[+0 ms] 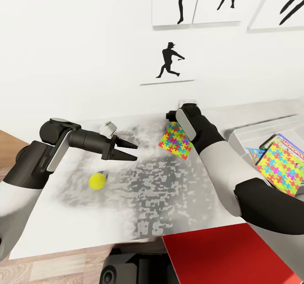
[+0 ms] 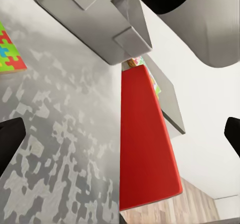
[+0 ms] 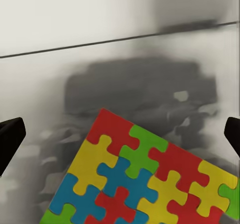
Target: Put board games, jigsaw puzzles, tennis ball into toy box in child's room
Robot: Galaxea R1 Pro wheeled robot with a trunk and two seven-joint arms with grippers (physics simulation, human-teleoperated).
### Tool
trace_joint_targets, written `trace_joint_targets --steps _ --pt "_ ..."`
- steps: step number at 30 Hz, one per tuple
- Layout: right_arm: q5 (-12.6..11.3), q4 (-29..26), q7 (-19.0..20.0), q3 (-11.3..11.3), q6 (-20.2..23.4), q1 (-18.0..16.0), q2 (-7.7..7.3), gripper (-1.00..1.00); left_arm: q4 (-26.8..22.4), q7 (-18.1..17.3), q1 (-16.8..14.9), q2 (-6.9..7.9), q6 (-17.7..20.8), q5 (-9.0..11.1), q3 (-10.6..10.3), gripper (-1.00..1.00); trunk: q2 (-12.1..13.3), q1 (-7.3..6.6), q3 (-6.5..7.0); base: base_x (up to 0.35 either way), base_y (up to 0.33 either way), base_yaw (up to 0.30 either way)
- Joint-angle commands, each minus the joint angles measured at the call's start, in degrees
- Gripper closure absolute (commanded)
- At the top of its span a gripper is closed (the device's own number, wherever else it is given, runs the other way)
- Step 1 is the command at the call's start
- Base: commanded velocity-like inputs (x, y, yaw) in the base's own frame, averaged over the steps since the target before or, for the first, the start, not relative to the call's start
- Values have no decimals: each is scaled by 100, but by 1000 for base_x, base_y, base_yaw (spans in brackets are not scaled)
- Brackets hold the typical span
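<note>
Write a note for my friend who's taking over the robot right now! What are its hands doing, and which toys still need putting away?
Left gripper: open, holding nothing, hovering over the table just beyond the tennis ball.
Right gripper: open, fingers spread above the jigsaw puzzle lying on the table, not gripping it yet.
Toy box, at the table's right end: already holds another jigsaw puzzle and at least two board games, partly hidden.
Done: one puzzle and some games are boxed.
Left: grasp and box the puzzle on the table, then the tennis ball. Check that all three games are in.
</note>
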Motion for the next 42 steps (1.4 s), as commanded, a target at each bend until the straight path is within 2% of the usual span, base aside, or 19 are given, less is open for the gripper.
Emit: trace_joint_targets --steps 1,34,42 --pt "-61 -3 -56 22 9 -5 -6 -100 -5 -5 -6 5 55 18 -10 -100 -10 3 -11 0 0 0" --pt "-60 -4 -29 57 -30 3 -53 -100 -21 -5 -6 10 55 12 -39 -100 -10 3 -305 0 0 0" --pt "-60 -4 -29 59 -31 4 -53 -100 -21 -5 -6 16 55 17 -39 -100 -10 3 -325 -27 0 0"
